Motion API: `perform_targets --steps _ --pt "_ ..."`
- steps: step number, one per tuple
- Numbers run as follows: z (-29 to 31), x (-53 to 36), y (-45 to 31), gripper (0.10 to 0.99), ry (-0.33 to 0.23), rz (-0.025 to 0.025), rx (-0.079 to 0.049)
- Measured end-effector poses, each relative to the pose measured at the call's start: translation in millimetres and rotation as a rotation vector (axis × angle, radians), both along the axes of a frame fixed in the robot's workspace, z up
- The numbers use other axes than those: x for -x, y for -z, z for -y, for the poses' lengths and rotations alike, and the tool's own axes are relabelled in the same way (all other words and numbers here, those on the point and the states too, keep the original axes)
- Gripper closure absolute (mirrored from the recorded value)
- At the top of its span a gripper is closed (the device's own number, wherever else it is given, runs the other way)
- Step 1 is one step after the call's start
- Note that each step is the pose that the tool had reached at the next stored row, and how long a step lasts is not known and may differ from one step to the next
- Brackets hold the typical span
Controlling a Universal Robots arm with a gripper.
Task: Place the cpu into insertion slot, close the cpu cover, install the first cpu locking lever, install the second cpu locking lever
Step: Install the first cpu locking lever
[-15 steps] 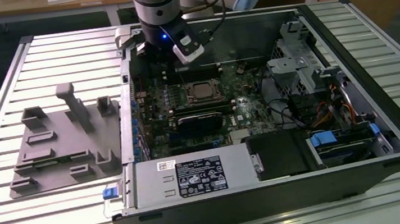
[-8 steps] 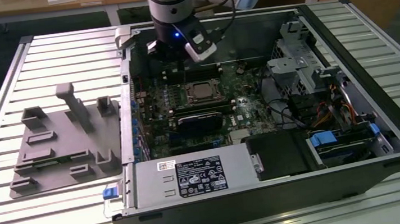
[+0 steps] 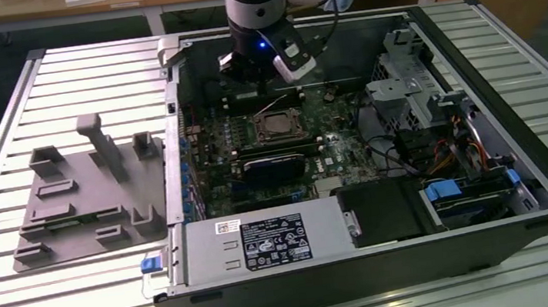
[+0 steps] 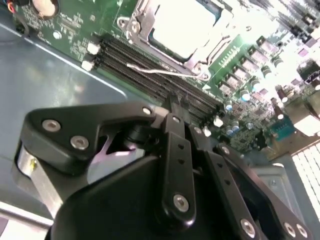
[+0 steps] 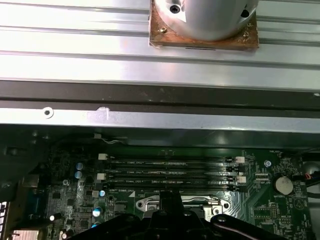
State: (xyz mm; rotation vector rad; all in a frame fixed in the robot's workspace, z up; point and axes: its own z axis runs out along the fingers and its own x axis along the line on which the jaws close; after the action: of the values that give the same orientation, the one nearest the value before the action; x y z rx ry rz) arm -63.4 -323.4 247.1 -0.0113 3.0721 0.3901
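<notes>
The cpu (image 3: 276, 128) lies in the insertion slot on the green board, inside the open computer case. In the second wrist view its pale top (image 4: 185, 25) shows through the window of the silvery cpu cover (image 4: 200, 57), which lies flat around it. A thin wire locking lever (image 4: 160, 71) stands off the slot's far side, over the memory slots. My gripper (image 3: 265, 92) hangs just behind the slot, close above the board. Its black fingers meet at the tips (image 4: 175, 100) and hold nothing. The slot's silvery rim (image 5: 145, 202) shows beside the gripper (image 5: 167, 202).
Long black memory slots (image 5: 170, 170) run between the slot and the case wall (image 5: 160, 117). A black block (image 3: 276, 170) sits in front of the slot. A power supply (image 3: 263, 244) and a drive cage (image 3: 412, 91) crowd the case. A grey fixture (image 3: 82, 191) lies on the exterior view's left.
</notes>
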Motion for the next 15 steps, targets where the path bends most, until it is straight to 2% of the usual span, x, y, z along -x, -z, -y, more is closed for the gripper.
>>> perform_targets --steps 3,4,6,9,12,14,15 --pt "0.0 0.0 0.0 0.984 -0.003 0.0006 0.0" --pt "-0.1 0.1 0.1 0.984 -0.003 0.0049 0.001" --pt "-0.1 1.5 0.3 0.984 -0.003 0.0253 0.007" --pt "0.0 4.4 0.3 0.984 -0.003 0.0602 0.023" --pt "0.0 7.6 0.4 0.984 -0.003 0.097 0.038" --pt "0.0 9.3 0.6 0.984 -0.003 0.1262 0.046" --pt "0.0 9.7 0.8 0.984 -0.003 0.1374 0.048"
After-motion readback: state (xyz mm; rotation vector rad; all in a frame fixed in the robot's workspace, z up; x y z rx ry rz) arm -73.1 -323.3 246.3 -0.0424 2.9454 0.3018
